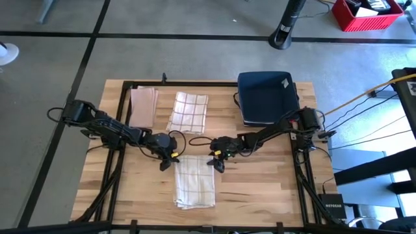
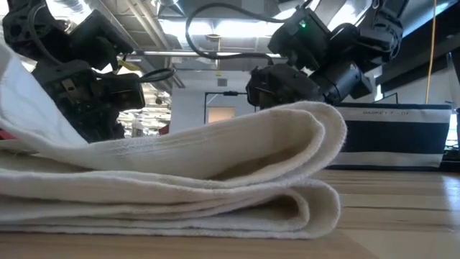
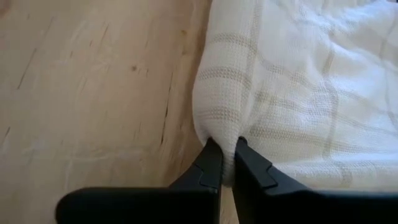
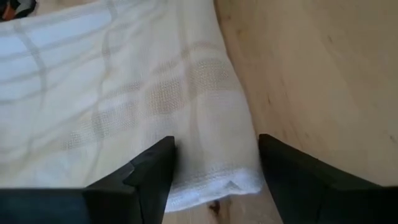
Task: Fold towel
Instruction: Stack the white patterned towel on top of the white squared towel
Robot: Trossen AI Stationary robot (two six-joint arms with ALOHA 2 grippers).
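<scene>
Towel (image 1: pixel 194 181): lies folded near the counter's (image 1: pixel 260 188) front edge, about midway along it.
Left gripper (image 3: pixel 225 163): fingers pinching the towel's rear left corner.
Right gripper (image 4: pixel 214 165): fingers spread, straddling the rear right corner, not yet closed.
Handling: soft, light, limp cloth; it will sag and drape, so grip both corners at the hem.
Open room: bare wood on both sides; two other cloths (image 1: pixel 188 111) and a dark bin (image 1: pixel 267 97) sit along the rear edge.

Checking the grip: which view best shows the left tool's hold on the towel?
Left wrist view: left tool pinches the white checked cloth towel edge. High view shows it small; low view only folded layers.
</scene>
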